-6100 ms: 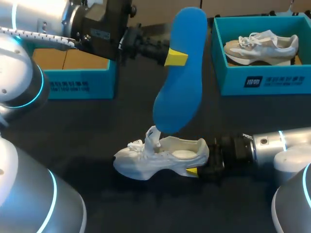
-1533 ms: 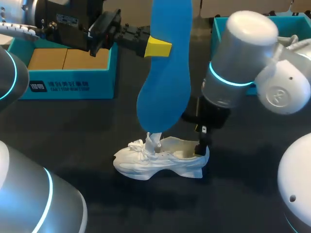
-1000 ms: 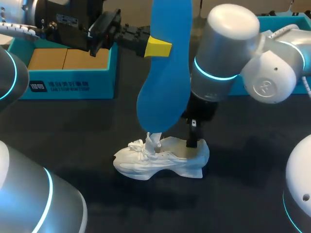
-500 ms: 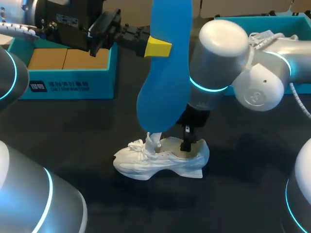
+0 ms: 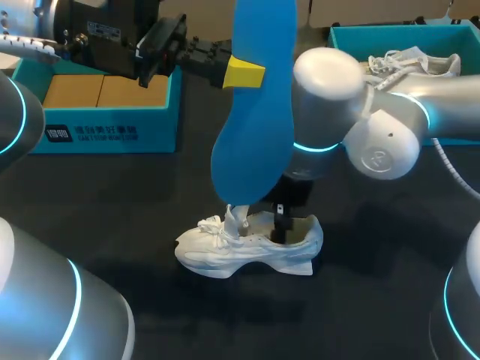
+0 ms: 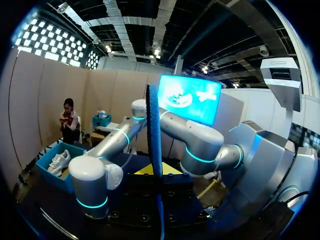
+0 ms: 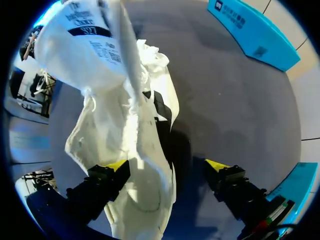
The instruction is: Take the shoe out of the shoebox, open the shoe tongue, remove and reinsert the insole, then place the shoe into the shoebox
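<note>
left gripper [image 5: 249, 73]: its fingers are closed on the blue insole [image 5: 255, 135]. you see one yellow tip flat against the near face; the other finger is hidden behind the insole. in the left wrist view the insole rises edge-on from between the fingers. it is held upright, well above the table [image 5: 112, 210], and in the head view its lower end sits over the shoe's raised tongue [image 5: 237, 217].

right gripper [image 7: 167, 167]: its fingers are spread wide and grip nothing. one yellow tip is over the inside of the shoe [image 5: 247, 246] at the heel opening; the other is outside the shoe's side wall, over bare table. the right arm comes in from the right and points the gripper straight down into the opening.

surface: the table is dark and matte. the shoe stands on it on its sole, near the middle, toe toward your left arm's side.

containers: the left shoebox [image 5: 112, 136] is teal, stands at the far left of the table and shows brown cardboard [image 5: 97, 91] inside. the right shoebox [image 5: 390, 28] is teal, stands at the far right and is partly covered by the right arm. it holds a second shoe [image 5: 420, 61], pale with white laces.

shoe condition: white, thick-soled, with the laces [image 5: 210, 223] bunched loose at the front. the tongue is pulled up and forward, and the right wrist view shows a printed label [image 7: 87, 42] on its inner face.
</note>
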Robot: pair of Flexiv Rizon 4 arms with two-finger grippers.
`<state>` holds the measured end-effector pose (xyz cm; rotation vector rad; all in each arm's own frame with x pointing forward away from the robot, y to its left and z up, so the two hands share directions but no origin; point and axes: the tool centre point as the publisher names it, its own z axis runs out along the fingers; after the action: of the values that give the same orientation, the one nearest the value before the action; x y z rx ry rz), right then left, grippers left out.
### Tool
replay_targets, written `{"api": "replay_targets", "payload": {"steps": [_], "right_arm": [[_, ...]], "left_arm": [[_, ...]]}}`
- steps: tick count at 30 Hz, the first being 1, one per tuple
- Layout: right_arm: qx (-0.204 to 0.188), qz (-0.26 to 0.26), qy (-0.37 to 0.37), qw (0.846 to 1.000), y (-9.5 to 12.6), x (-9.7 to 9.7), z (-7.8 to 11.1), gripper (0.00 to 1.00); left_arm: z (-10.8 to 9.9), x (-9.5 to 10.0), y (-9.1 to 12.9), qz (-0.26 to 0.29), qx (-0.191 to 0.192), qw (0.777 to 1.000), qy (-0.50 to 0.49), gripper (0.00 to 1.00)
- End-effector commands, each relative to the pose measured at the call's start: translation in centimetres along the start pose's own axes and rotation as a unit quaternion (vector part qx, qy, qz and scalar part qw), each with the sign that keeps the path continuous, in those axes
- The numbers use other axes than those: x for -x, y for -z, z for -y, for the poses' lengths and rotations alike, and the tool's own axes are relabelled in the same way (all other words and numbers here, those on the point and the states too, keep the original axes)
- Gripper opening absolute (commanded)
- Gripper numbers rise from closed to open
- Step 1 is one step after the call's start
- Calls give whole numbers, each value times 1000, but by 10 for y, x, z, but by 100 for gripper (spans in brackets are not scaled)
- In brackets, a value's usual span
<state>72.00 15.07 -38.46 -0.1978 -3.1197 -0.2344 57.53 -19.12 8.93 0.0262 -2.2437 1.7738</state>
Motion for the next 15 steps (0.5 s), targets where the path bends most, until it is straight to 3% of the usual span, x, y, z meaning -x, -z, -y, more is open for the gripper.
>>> {"api": "replay_targets", "payload": {"steps": [1,2,3,4,15], "right_arm": [[-10,0,1,1000,-7,0,-12,47],[-13,-1,1,1000,-8,0,-12,37],[-14,-1,1,1000,-8,0,-12,15],[-14,-1,1,1000,-8,0,-13,0],[-27,5,-3,1000,2,-4,-15,0]], "left_arm": [[1,1,-1,0,2,1000,0,0],[1,1,-1,0,2,1000,0,0],[1,1,-1,0,2,1000,0,0],[1,1,-1,0,2,1000,0,0],[1,1,-1,0,2,1000,0,0]]}}
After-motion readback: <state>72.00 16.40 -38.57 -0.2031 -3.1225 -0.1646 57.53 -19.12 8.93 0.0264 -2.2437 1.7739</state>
